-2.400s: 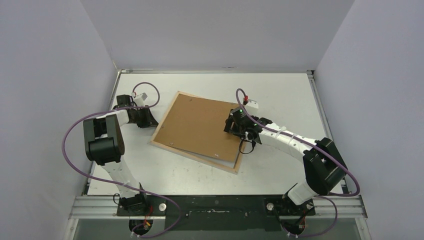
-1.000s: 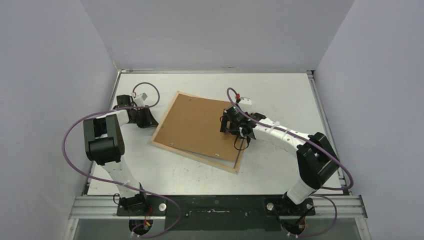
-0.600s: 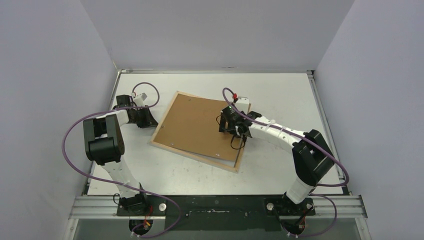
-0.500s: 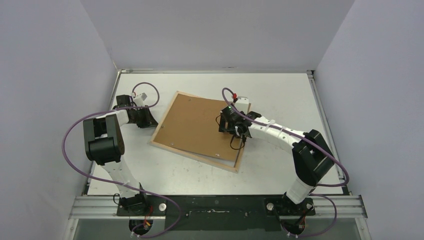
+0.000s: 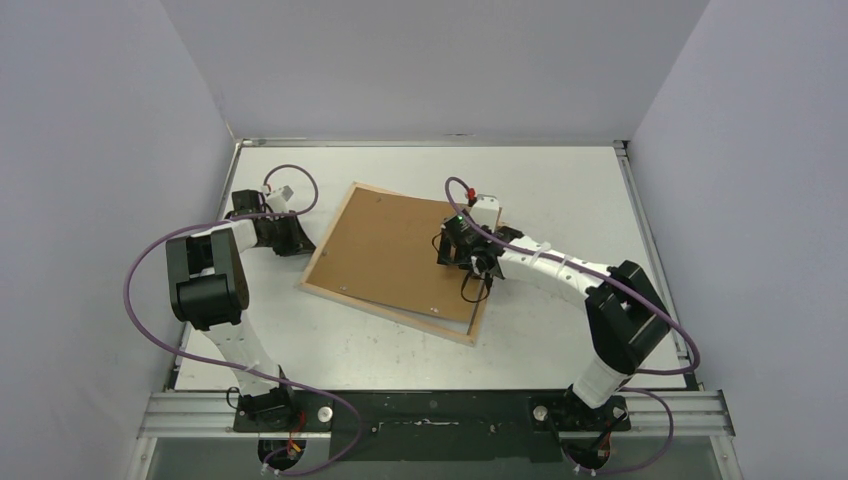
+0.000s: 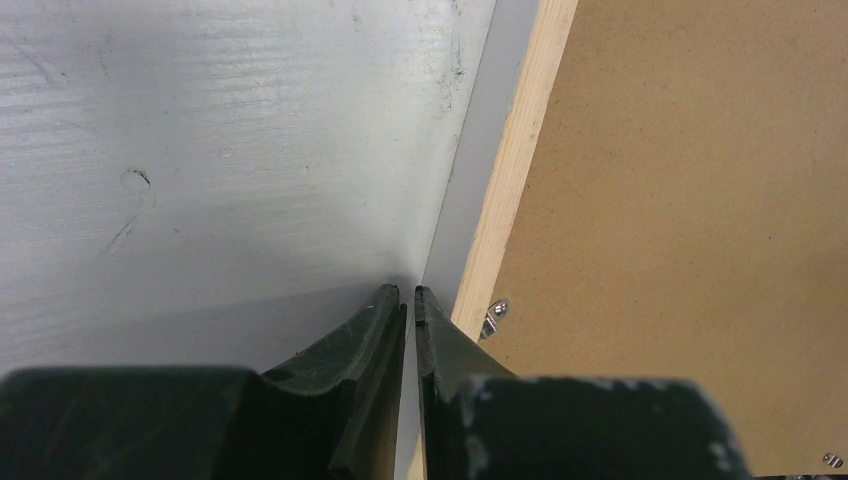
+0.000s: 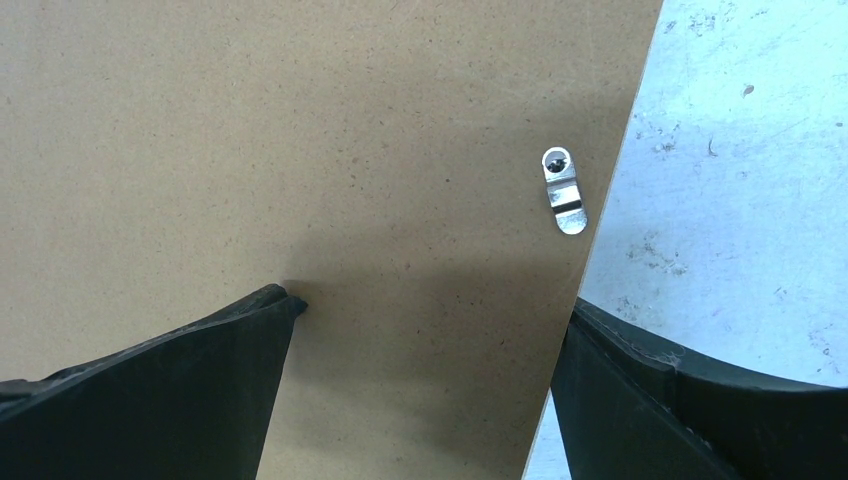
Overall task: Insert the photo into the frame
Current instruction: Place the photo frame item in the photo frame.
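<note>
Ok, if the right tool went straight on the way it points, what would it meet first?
Probably the backing board: the open right tool points down at its edge, near the clip. One finger is about over that edge, so it may meet the table instead.

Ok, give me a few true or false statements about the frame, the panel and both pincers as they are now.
1. The brown panel lies on top of the frame. True.
2. The right pincer is shut. False: it is open, with its fingers spread over the panel's right edge.
3. The left pincer is shut. True.
4. The left pincer sits over the middle of the panel. False: it is down by the table, just outside the frame's left bar.
5. The photo lies picture side up on the panel. False: no photo shows in any view, and the panel's top is bare apart from small metal tabs.
</note>
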Tool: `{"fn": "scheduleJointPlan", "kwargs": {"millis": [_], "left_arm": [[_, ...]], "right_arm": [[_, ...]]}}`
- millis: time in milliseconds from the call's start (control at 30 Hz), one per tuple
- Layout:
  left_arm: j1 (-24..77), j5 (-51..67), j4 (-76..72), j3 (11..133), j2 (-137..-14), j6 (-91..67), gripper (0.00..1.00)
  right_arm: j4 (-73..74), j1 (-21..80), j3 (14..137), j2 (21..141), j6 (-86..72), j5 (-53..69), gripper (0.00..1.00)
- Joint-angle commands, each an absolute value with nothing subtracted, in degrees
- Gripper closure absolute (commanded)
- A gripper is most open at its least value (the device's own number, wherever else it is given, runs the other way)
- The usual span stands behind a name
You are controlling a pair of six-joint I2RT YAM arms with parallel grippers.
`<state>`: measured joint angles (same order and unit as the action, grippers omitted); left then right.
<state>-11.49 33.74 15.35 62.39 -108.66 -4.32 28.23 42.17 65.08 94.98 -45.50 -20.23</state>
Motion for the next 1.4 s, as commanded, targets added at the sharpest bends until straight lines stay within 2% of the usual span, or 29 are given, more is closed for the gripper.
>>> {"fn": "scheduleJointPlan", "kwargs": {"millis": [0,233,400,600,733,833,1100,1367], "left_arm": [[-10.81,36.99,19.53,62.3,-110.16,-5.01,0.9],[-11.78,37.69,21.11,63.5,-109.23,-4.74,0.9],[-12.75,38.39,23.73,65.79,-107.45,-3.8,0.88],[-13.71,38.23,31.56,74.35,-103.02,1.89,0.74],[-13.01,38.66,36.53,79.2,-99.62,7.42,0.59],[-12.06,38.71,40.54,80.66,-98.36,12.21,0.52],[-3.47,44.44,47.12,74.55,-90.92,29.98,0.5],[7.58,42.56,38.39,61.98,-74.73,50.17,0.48]], "right_arm": [[22.48,43.97,64.13,91.02,-46.01,-19.53,0.1],[15.33,40.86,59.7,87.72,-47.25,-10.47,0.1],[15.64,40.57,60.04,88.36,-47.18,-9.04,0.1],[16.17,40.08,59.7,87.93,-47.41,-9.05,0.1],[16.17,39.95,59.59,87.49,-47.54,-9.14,0.1],[15.95,39.75,59.34,87.6,-47.57,-9.08,0.1],[16.27,39.75,59.27,88.48,-47.9,-8.05,0.1],[17.09,39.81,60.41,88.73,-49.08,-6.84,0.1]]}}
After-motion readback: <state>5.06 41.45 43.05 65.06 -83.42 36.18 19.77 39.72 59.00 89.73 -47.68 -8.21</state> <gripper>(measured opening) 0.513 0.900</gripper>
